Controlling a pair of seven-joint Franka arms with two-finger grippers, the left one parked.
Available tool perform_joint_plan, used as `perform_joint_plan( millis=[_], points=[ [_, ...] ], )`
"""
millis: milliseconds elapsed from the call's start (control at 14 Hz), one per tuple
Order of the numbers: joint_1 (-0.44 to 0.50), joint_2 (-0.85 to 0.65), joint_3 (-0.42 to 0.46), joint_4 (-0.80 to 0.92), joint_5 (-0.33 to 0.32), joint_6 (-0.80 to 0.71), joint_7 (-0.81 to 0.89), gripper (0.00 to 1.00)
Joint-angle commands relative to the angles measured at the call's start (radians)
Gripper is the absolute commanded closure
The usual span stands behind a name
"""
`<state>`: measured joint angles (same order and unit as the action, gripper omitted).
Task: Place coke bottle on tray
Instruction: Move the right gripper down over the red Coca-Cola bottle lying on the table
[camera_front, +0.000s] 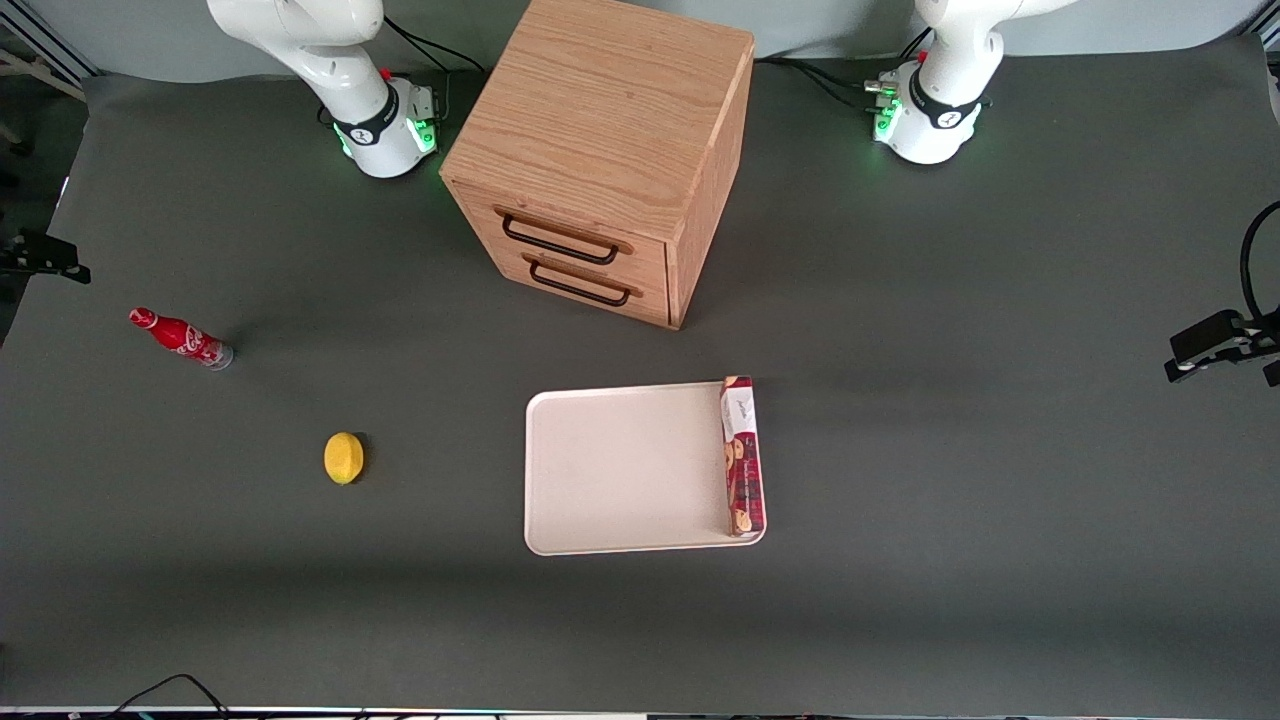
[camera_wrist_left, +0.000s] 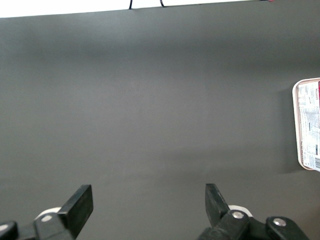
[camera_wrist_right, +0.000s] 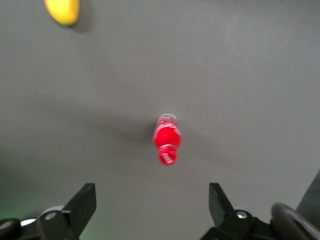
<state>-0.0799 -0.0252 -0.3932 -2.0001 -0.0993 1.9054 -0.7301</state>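
The coke bottle (camera_front: 182, 339), small and red with white lettering, stands on the dark table toward the working arm's end. The right wrist view looks down on it (camera_wrist_right: 167, 137), cap nearest the camera. My right gripper (camera_wrist_right: 150, 195) is open and empty, high above the table, with the bottle showing between its fingers (camera_wrist_right: 82, 200) and well below them. The gripper itself shows in part at the left edge of the front view. The off-white tray (camera_front: 620, 470) lies flat near the table's middle, nearer the front camera than the cabinet.
A long red biscuit box (camera_front: 742, 455) lies in the tray along its edge toward the parked arm. A yellow lemon (camera_front: 344, 457) sits between bottle and tray, nearer the camera, and shows in the wrist view (camera_wrist_right: 62, 10). A wooden drawer cabinet (camera_front: 600, 150) stands farther back.
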Motion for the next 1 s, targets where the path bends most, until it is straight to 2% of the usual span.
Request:
perform_joint_plan(
  millis=[0, 286, 429, 571, 643, 929],
  points=[
    [0.006, -0.006, -0.062, -0.202, -0.016, 0.234, -0.087, 0.00],
    [0.000, 0.097, -0.064, -0.248, -0.008, 0.421, -0.097, 0.00],
    [-0.001, 0.117, -0.064, -0.253, -0.002, 0.446, -0.097, 0.00],
    [-0.001, 0.122, -0.062, -0.255, 0.013, 0.448, -0.097, 0.07],
    [-0.001, 0.122, -0.064, -0.256, 0.021, 0.443, -0.097, 0.14],
    [-0.001, 0.122, -0.064, -0.272, 0.024, 0.439, -0.092, 0.19]
  ],
)
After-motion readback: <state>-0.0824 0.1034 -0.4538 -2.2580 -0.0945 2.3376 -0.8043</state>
